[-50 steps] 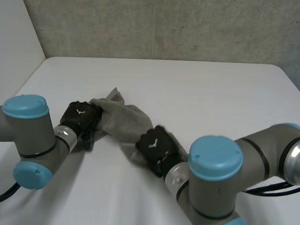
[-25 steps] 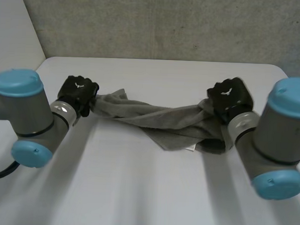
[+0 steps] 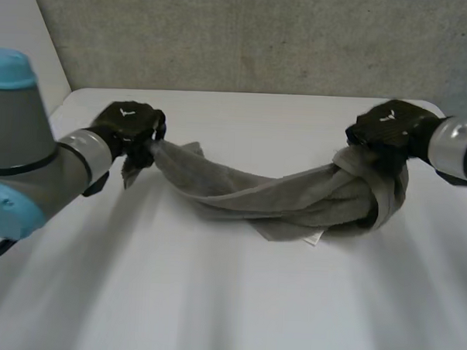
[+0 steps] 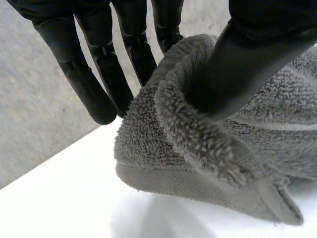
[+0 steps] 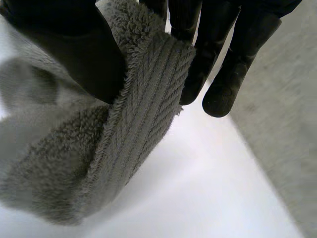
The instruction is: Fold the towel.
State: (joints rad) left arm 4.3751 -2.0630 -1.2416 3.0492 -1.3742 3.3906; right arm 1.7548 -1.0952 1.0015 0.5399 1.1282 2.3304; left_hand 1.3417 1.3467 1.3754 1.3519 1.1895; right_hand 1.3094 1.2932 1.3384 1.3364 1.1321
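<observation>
A grey towel hangs twisted in a sagging band between my two hands, its low middle touching the white table. My left hand holds its left end above the table's left side. There the thumb pinches the towel's edge against the fingers. My right hand holds the other end near the table's right edge, with a bunched loop hanging below it. Its thumb presses the ribbed hem of the towel against the fingers.
A grey concrete wall runs behind the table's far edge. A small white label sticks out under the towel's lowest part. Bare tabletop lies in front of the towel.
Both hands have lifted and drawn apart, the left with hardly any sideways shift, the right far to the right. The towel went from a crumpled heap to a stretched, sagging band.
</observation>
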